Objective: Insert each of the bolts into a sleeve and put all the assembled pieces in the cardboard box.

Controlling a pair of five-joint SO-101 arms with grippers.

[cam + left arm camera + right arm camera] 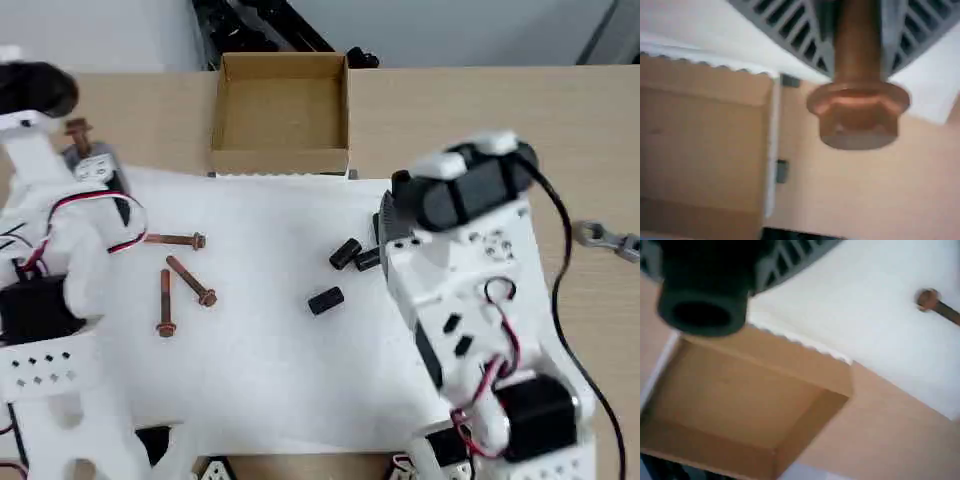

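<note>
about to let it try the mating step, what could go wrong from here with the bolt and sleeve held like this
1. The left gripper holds the bolt head outward, its threaded end hidden between the jaws, so that end may not be free to enter the sleeve in the right gripper.
2. Three loose sleeves lie close beside the right arm; a swing could send them rolling.

A copper bolt (857, 107) is clamped between the ribbed grey fingers (790, 25) of the left gripper (857, 30), its flanged hex head jutting clear of them. Beyond the bolt lies the wooden table (865, 195). The cardboard box (700, 145) stands off to the bolt's side, bordered by a white foam sheet (715, 30).
</note>
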